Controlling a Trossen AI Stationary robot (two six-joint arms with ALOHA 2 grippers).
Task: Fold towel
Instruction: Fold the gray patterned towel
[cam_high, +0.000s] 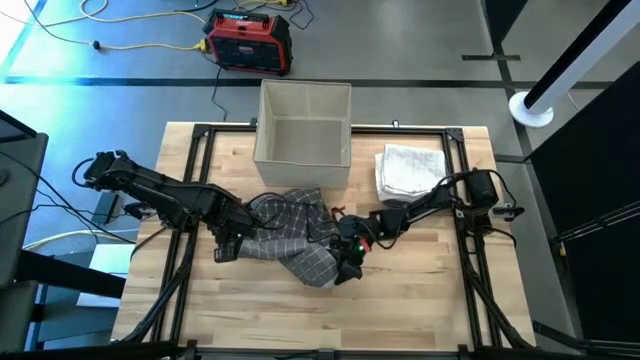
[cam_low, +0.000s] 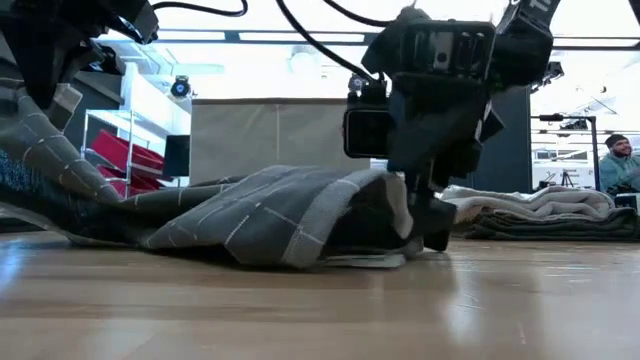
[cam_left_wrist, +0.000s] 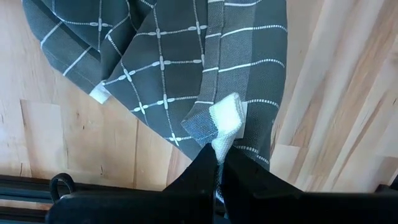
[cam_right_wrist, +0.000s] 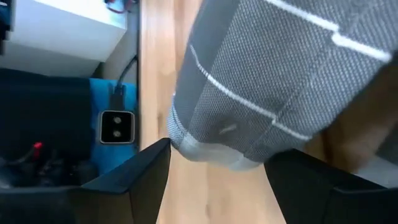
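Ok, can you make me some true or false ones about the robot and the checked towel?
1. The left gripper is pinching a corner of the grey checked towel. True.
2. The right gripper is clamped shut. False: its fingers stand apart, with the towel's edge between them.
3. The towel is neatly folded. False: it lies crumpled on the wooden table.
4. A white folded towel sits beside the box. True.
5. The box holds the grey towel. False: it looks empty.

bare front table (cam_high: 400, 310), bin (cam_high: 304, 122) blocking rear
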